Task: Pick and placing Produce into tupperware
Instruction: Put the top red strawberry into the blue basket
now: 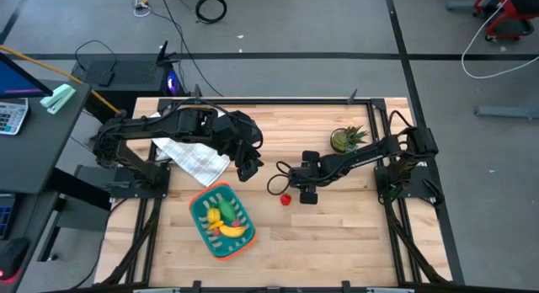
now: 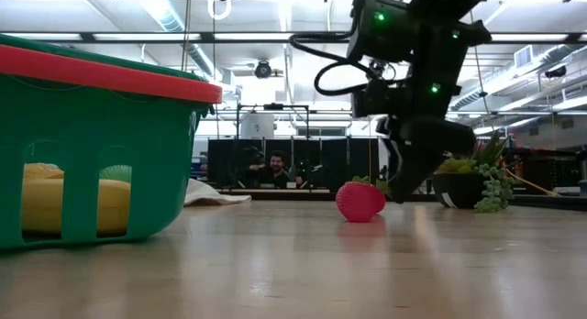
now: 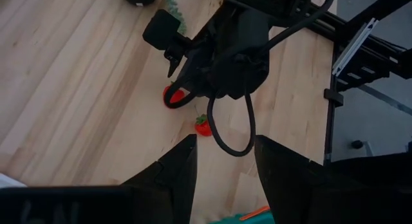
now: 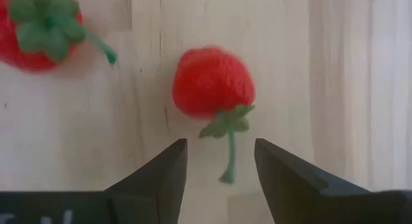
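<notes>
The teal tupperware (image 1: 202,210) with an orange rim stands at the table's near middle. It holds a yellow banana (image 1: 233,231), a yellow piece and a green vegetable (image 1: 227,210). A red strawberry (image 4: 212,82) with a green stem lies on the wood just ahead of my right gripper (image 4: 219,165), which is open, low and touching nothing. A second red piece lies close beside the strawberry and shows in the high view (image 1: 285,199) and the low view (image 2: 359,200). My left gripper (image 1: 250,168) hangs open and empty above the table, left of the strawberry.
A white checked cloth (image 1: 198,158) lies under the left arm. A green potted plant (image 1: 348,139) stands at the far right, beside the right arm. A black cable loop (image 1: 276,185) hangs by the right gripper. A person (image 2: 275,168) sits in the room beyond the table.
</notes>
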You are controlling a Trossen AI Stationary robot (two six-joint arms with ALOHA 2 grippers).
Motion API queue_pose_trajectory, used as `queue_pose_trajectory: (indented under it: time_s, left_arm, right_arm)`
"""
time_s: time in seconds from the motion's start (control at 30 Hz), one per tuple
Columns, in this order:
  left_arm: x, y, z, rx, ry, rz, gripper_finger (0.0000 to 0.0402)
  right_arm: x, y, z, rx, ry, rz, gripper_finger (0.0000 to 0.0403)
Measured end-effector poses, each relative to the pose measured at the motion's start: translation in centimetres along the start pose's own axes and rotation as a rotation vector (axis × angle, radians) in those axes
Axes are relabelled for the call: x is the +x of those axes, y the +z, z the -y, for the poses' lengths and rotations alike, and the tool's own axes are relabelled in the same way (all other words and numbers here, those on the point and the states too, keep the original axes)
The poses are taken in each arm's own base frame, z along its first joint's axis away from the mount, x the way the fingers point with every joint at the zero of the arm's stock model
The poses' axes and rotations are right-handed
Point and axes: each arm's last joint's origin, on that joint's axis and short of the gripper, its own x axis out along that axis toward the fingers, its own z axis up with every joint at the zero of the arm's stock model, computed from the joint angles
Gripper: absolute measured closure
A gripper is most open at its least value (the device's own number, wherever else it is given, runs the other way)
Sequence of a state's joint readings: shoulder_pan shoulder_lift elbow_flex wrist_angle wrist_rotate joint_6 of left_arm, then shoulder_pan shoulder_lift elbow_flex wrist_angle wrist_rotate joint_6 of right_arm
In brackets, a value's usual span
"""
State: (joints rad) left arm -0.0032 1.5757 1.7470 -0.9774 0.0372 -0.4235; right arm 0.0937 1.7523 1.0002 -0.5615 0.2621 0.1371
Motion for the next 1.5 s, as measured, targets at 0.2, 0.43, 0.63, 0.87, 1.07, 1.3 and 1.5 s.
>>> queue_pose_trajectory:
  time_s: [0.2, 0.43, 0.63, 0.87, 1.07, 1.3, 1.5]
  left_arm:
    - [0.0, 0.0, 0.0, 0.001, 0.000, 0.000, 0.0239]
    - [0.0, 0.0, 0.0, 0.001, 0.000, 0.000, 0.0239]
    - [0.0, 0.0, 0.0, 0.001, 0.000, 0.000, 0.0239]
    - [0.0, 0.0, 0.0, 0.001, 0.000, 0.000, 0.0239]
    - [0.0, 0.0, 0.0, 0.000, 0.000, 0.000, 0.0239]
    - [0.0, 0.0, 0.0, -0.001, 0.000, 0.000, 0.0239]
    - [0.0, 0.0, 0.0, -0.001, 0.000, 0.000, 0.0239]
  right_arm:
    - [-0.2, 0.4, 0.0, 0.004, -0.006, 0.022, 0.0211]
    - [-0.2, 0.4, 0.0, 0.006, -0.010, 0.020, 0.0228]
    - [-0.2, 0.4, 0.0, 0.006, -0.010, 0.020, 0.0287]
    - [-0.2, 0.4, 0.0, 0.006, -0.011, 0.020, 0.0383]
    - [-0.2, 0.4, 0.0, 0.008, -0.010, 0.021, 0.0391]
    - [-0.2, 0.4, 0.0, 0.024, -0.008, 0.021, 0.0399]
    - [-1.5, 0.5, -0.3, 0.030, 0.006, 0.072, 0.0401]
